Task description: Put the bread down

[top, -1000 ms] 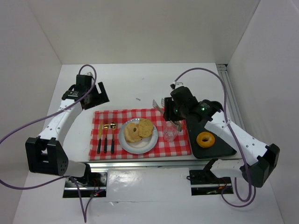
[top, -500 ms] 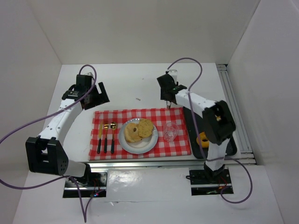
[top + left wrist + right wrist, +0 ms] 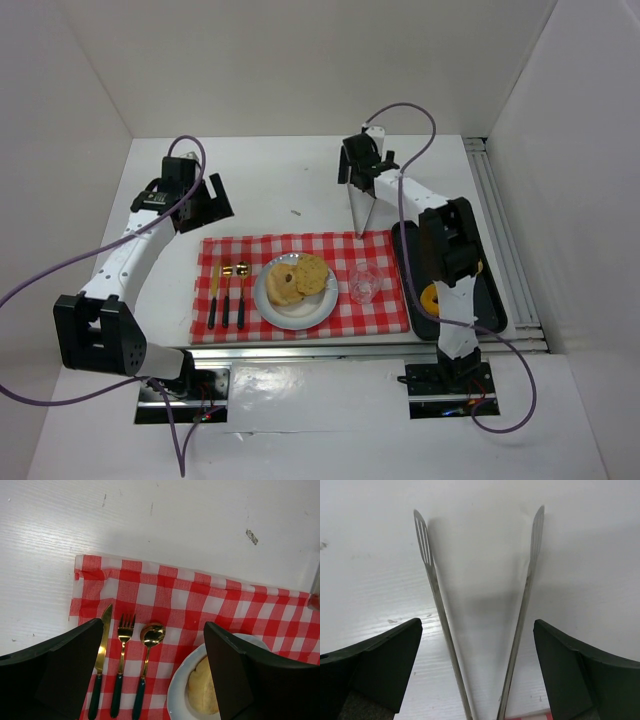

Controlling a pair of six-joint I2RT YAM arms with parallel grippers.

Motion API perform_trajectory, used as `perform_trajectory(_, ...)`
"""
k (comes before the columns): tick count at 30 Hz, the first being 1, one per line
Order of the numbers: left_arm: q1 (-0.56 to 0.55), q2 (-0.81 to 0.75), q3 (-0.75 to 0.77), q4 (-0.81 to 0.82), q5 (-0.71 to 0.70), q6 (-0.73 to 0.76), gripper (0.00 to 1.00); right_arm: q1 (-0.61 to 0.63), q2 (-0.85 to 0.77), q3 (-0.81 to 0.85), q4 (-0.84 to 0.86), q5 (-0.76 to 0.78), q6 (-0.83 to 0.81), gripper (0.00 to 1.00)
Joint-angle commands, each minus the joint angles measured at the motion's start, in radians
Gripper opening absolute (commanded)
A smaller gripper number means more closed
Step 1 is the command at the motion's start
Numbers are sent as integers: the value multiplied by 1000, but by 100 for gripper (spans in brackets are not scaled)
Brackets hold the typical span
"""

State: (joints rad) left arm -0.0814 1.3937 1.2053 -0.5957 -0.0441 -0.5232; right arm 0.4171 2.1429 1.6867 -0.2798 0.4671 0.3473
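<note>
Two pieces of bread (image 3: 298, 277) lie on a white plate (image 3: 264, 300) in the middle of the red checked cloth (image 3: 385, 312). In the left wrist view one piece of bread (image 3: 202, 692) shows on the plate (image 3: 176, 690). My right gripper (image 3: 358, 183) is at the back of the table, open, over metal tongs (image 3: 361, 215). The tongs (image 3: 432, 575) lie spread on the white table between my wide fingers (image 3: 380, 660), touching neither. My right gripper (image 3: 477, 625) holds nothing. My left gripper (image 3: 208, 205) hovers open behind the cloth's left end, and between its jaws (image 3: 153, 630) there is nothing.
A gold knife, fork and spoon (image 3: 228, 290) lie left of the plate. A clear glass (image 3: 363, 283) stands right of it. A black tray (image 3: 495, 305) at the right holds a donut (image 3: 434, 299), partly hidden by my right arm. White walls enclose the table.
My right arm swung from beside the glass to the back of the table with the tongs. Its jaws then opened and let the tongs go. The left arm has not moved.
</note>
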Motion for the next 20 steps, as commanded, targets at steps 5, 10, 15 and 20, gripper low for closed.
perform_trajectory(5,-1,-12,45,-9,-7,19,96,-18,-325,-51,-185,111,28,100)
perform_trajectory(10,-1,-31,63,-19,-16,28,98,-76,-530,-324,-245,151,88,100)
perform_trajectory(15,-1,-41,63,-19,-16,37,98,-138,-672,-534,-251,146,116,100)
perform_trajectory(20,-1,-51,73,-29,-5,37,98,-219,-764,-637,-242,94,137,100)
